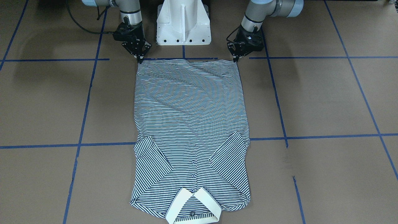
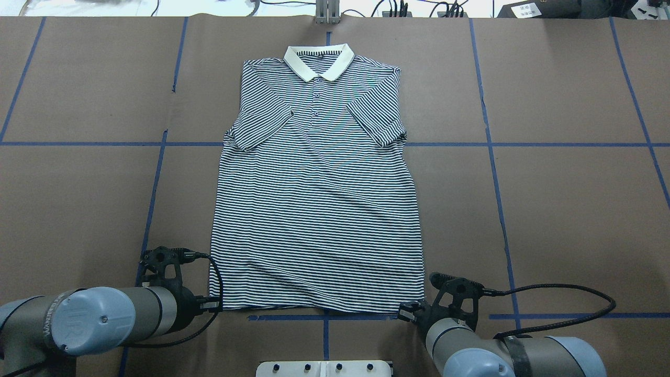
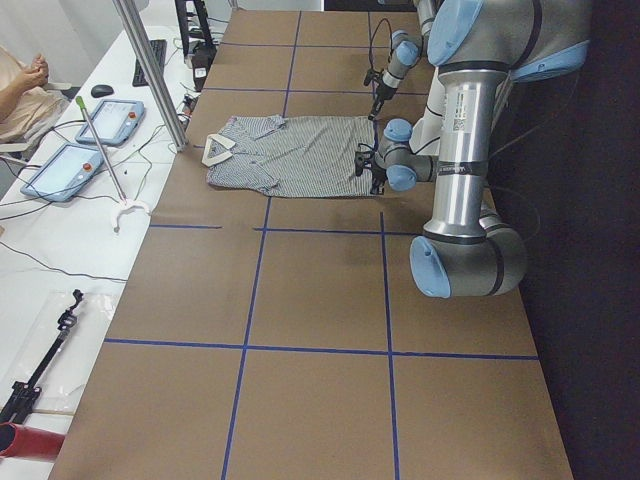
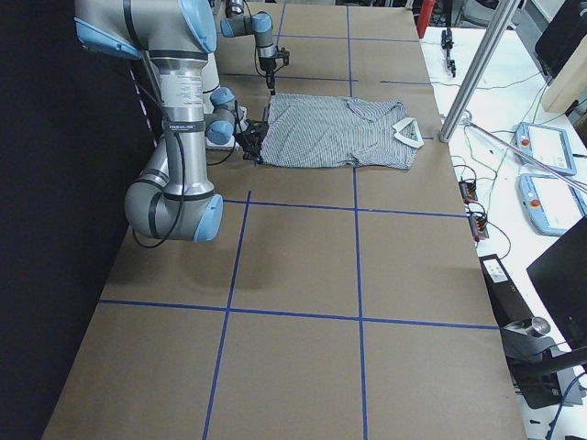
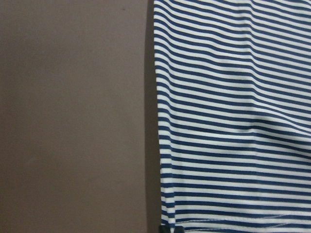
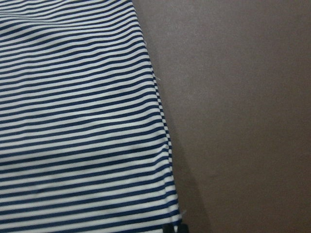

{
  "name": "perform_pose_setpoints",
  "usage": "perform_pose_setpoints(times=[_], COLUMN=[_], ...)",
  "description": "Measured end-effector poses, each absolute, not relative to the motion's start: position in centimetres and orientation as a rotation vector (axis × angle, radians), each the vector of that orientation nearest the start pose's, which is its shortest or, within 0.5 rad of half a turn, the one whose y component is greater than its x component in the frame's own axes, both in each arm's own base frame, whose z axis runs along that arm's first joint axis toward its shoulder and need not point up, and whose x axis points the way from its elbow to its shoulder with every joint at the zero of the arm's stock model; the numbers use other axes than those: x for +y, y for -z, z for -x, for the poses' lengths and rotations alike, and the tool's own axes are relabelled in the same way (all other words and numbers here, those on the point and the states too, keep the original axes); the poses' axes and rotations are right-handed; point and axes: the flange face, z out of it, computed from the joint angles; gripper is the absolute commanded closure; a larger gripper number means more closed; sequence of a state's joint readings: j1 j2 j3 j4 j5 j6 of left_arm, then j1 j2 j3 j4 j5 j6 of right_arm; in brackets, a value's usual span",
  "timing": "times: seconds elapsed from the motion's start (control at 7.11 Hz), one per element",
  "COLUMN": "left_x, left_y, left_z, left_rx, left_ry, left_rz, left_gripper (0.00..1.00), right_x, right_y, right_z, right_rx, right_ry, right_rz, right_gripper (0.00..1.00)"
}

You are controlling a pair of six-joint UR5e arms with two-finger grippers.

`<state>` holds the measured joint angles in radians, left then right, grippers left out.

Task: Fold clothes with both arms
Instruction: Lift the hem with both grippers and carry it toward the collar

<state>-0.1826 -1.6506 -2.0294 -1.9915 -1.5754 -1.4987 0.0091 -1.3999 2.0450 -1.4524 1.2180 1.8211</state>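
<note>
Table [image 1: 326,99]: brown matte paper-like cover, blue tape [image 1: 311,137] grid.
Shirt [image 2: 314,209]: flat at centre, front up, sleeves folded inward, hem nearest robot; fine knit, thin stripes.
Left arm [image 2: 94,314], right arm [image 2: 497,351]: flank hem.
Front view: left gripper [image 1: 235,59], right gripper [image 1: 139,60] each apparently pinched onto hem corner; overhead hides tips behind wrists.
Wrist views: stripes, bare table, stitched hem.
Collar [image 2: 318,62]: plain white, far end.
Buttons [image 1: 193,175]: small, round.

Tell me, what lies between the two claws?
The bottom hem of the striped shirt, running from the left claw at one corner to the right claw at the other. The front-facing view shows it best.
</note>
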Motion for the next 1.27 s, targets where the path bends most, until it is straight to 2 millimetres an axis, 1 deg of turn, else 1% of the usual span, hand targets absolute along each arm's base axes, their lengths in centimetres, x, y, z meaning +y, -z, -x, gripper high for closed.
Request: perform_pose_setpoints(times=[0.14,0.28,0.42,0.56,0.7,0.84,0.98,1.13,1.27], left_x=[-22.3,-22.2,-21.9,-21.3,-20.3,-19.1,-18.7,-19.0,-19.8], left_y=[-35.9,-35.1,-33.0,-29.8,-25.5,-21.2,-18.0,-16.1,-15.6], left_z=[-47.6,-47.1,-45.4,-42.8,-39.0,-34.4,-30.5,-28.7,-28.9], left_rx=[0.955,0.972,1.005,1.023,1.027,1.032,1.041,1.051,1.043], left_ry=[0.099,0.095,0.082,0.066,0.046,0.022,0.017,0.022,0.012], left_rz=[-0.118,-0.115,-0.099,-0.075,-0.041,0.01,0.043,0.048,0.03], left_gripper=[1.0,1.0,1.0,1.0,1.0,1.0,1.0,1.0,1.0], right_x=[-17.4,-17.7,-18.0,-17.9,-17.6,-17.3,-17.3,-17.5,-18.3], right_y=[-34.0,-33.0,-31.7,-29.9,-27.1,-24.1,-21.7,-20.2,-19.2], right_z=[51.7,50.5,47.8,44.3,40.5,36.3,32.7,30.9,30.7], right_rx=[-0.805,-0.826,-0.854,-0.878,-0.895,-0.901,-0.897,-0.889,-0.888], right_ry=[-0.381,-0.387,-0.395,-0.396,-0.39,-0.378,-0.371,-0.372,-0.372], right_rz=[-0.243,-0.241,-0.237,-0.228,-0.204,-0.164,-0.12,-0.089,-0.088], right_gripper=[1.0,1.0,1.0,1.0,1.0,1.0,1.0,1.0,1.0])
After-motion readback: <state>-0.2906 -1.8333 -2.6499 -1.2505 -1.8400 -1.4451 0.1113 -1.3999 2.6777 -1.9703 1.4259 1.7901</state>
